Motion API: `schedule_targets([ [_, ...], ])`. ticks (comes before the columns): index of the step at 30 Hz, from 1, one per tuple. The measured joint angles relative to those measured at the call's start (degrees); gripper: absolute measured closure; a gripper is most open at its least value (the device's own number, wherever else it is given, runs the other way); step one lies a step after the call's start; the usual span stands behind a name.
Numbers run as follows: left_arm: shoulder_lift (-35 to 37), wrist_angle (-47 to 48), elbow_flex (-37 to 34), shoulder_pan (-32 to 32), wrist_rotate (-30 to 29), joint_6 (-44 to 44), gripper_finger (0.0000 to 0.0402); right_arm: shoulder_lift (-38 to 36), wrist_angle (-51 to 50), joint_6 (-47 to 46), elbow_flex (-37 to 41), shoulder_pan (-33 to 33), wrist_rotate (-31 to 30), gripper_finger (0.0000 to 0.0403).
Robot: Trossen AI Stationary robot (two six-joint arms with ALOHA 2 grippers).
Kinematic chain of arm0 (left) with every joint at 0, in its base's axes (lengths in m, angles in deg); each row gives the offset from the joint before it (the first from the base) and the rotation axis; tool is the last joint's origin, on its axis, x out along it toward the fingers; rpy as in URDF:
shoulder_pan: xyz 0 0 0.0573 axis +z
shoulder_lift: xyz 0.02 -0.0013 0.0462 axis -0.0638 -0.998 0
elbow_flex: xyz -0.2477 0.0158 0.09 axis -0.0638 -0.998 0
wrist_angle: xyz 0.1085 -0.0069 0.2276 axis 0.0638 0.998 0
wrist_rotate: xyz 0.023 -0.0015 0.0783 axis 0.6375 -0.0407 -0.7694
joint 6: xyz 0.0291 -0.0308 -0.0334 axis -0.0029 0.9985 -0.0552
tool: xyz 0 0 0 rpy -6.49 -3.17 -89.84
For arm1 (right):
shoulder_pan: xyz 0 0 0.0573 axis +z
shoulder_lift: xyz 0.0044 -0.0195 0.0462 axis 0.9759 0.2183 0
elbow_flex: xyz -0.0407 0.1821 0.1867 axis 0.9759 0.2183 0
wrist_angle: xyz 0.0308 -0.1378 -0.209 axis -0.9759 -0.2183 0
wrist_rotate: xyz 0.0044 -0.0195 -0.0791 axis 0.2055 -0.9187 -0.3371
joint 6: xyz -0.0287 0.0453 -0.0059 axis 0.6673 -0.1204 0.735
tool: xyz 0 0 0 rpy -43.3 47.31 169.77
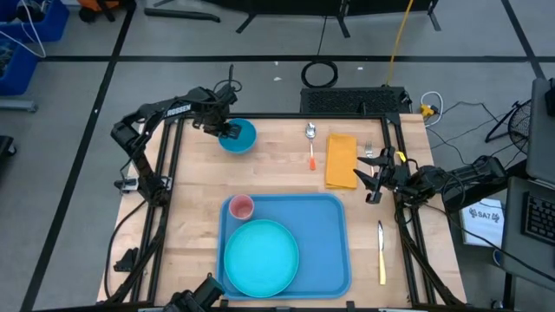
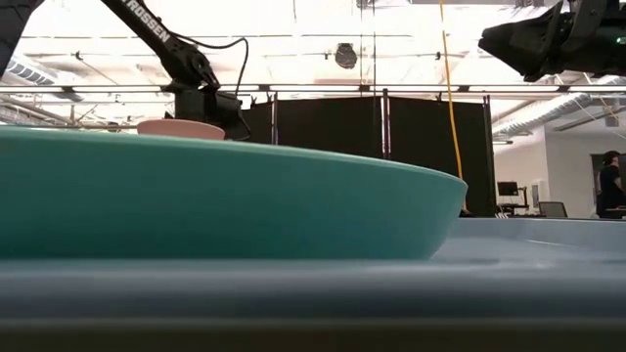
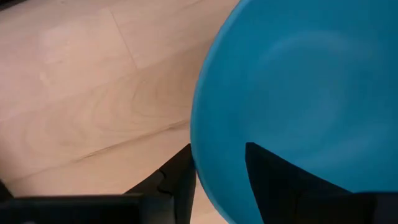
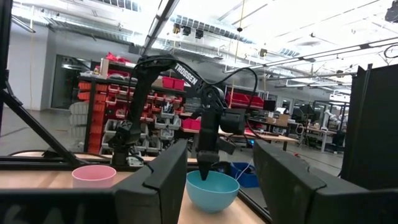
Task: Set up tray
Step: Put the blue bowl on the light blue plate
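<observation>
The tray (image 1: 286, 247) lies well apart from the left hand (image 1: 227, 132).

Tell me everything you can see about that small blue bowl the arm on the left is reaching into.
The blue bowl is small, round and smooth, apparently plastic, with a plain inside. It stands upright on the wooden table near its far edge, apart from the tray, the spoon and the napkin. The left gripper straddles its rim, one finger inside, the other outside. The fingers do not yet press on the rim.
</observation>
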Motion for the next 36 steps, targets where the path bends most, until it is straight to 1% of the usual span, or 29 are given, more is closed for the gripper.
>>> schedule_targets([
  [3,-0.1,0.3,0.0,-0.1,0.0,-0.8,0.0286,0.0,-0.3,0.0,0.0,0.0,0.0,0.0229],
  [5,0.0,0.2,0.0,-0.2,-0.2,-1.0,0.0324,0.0,-0.3,0.0,0.0,0.0,0.0,0.0229],
  [7,0.0,0.1,0.0,-0.2,-0.1,-1.5,0.0373,0.0,-0.3,0.0,0.0,0.0,0.0,0.0229],
  [8,0.0,-0.1,0.2,-0.2,0.3,-2.4,0.0384,0.0,-0.3,0.0,0.0,0.0,0.0,0.0229],
  [12,0.5,0.2,0.2,-0.5,-1.6,-3.0,0.0393,0.0,-0.4,0.0,0.0,0.0,0.0,0.0229],
  [14,2.2,0.0,0.1,-1.3,-4.1,-4.3,0.0393,0.0,-0.5,0.0,0.0,0.0,0.0,0.0229],
  [16,4.4,-0.5,0.1,-2.1,-5.8,-4.6,0.0393,0.0,-0.8,0.0,0.0,0.0,0.0,0.0229],
  [19,9.3,-0.5,0.6,-3.3,-5.2,-4.5,0.0394,0.0,-0.8,0.0,0.0,0.0,0.0,0.0229],
  [21,13.3,-0.6,0.8,-5.2,-4.9,-3.3,0.0394,0.0,-0.8,0.0,0.0,0.0,0.0,0.0229],
  [25,21.3,-0.9,0.8,-12.0,-3.1,-1.4,0.0394,0.0,-0.8,0.0,0.0,0.0,0.0,0.0229],
  [28,26.8,-3.1,0.8,-19.1,-0.5,0.1,0.0394,0.0,-0.7,0.0,0.0,0.0,0.1,0.0229],
  [32,31.9,-4.7,0.9,-30.9,0.2,5.5,0.0394,0.0,-0.7,0.0,0.0,0.0,0.1,0.0229],
  [36,32.6,-4.7,0.9,-45.0,-2.8,12.2,0.0394,0.0,-0.7,-0.2,0.0,0.0,0.2,0.0229],
])
